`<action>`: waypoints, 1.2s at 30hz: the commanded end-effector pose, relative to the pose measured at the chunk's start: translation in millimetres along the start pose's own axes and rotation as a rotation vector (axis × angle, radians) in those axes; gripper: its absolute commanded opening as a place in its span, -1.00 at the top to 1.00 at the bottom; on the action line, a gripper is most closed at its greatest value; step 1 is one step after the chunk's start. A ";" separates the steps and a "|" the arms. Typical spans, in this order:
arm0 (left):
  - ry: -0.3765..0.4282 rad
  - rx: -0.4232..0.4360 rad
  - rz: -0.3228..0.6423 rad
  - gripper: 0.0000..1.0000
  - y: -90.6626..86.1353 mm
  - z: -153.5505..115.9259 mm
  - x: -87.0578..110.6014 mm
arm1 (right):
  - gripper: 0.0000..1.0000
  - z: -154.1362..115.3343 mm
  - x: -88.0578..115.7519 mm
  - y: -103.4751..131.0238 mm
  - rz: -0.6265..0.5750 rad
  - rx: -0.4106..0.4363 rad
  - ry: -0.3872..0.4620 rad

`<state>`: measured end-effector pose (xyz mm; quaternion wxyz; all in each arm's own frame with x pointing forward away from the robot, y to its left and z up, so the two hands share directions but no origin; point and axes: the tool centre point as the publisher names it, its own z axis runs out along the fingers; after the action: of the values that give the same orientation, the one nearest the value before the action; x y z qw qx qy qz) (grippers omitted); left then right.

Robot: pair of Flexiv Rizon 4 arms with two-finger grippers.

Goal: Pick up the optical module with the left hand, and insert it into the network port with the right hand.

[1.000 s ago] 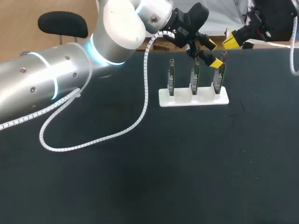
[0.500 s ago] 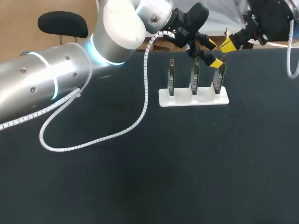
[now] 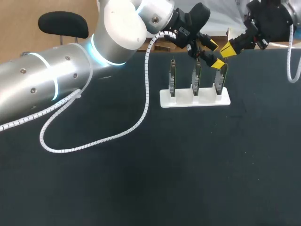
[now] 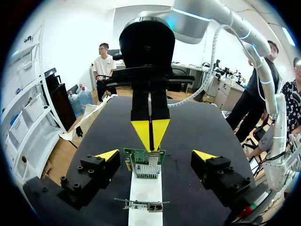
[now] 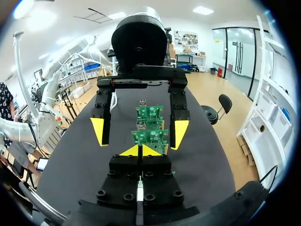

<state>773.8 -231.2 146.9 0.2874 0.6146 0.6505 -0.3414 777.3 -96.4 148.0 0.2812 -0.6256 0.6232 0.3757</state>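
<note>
A black desk (image 3: 188,165) fills the head view. Near its far edge a white holder (image 3: 195,100) is set, and three green circuit boards (image 3: 196,77) are stood upright in it in a row, each apart from its neighbours. From the left wrist, the end board is seen as a flat green card with a pale silvery part at its middle and a small gold-coloured piece at one edge. The next board is seen edge-on, with metal fittings along it.

The left arm (image 3: 47,80) is brought in from the left side over the desk's far part, and a white coiled cable (image 3: 141,117) hangs from it onto the desk. The left tool (image 3: 215,54) is held wide, its yellow tips spread to either side of the board at the holder's right end and both apart from it.

The right tool (image 3: 227,47) is placed opposite, just above that same board's top edge, with its two yellow tips pressed together to a narrow point. Whether the edge is touched cannot be told. A thin pale sliver is seen in the seam of the right tool in its own wrist view, but what it is cannot be told. The optical module cannot be picked out with certainty in any view.
</note>
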 end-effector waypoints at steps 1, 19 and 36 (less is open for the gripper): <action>0.003 0.004 0.000 -1.00 2.2 0.7 -0.9 | 1.00 -2.6 -0.9 -5.2 -0.007 -0.005 -0.011; 0.003 0.004 0.000 -1.00 2.2 0.7 -0.9 | 1.00 -1.4 -0.7 -6.1 -0.006 -0.014 -0.010; 0.003 0.004 0.000 -1.00 2.2 0.7 -0.9 | 1.00 2.8 6.5 -4.7 0.015 -0.020 -0.010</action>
<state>773.8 -231.2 146.9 0.2874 0.6146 0.6505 -0.3414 779.0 -97.7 143.6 0.2758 -0.6222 0.6236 0.3846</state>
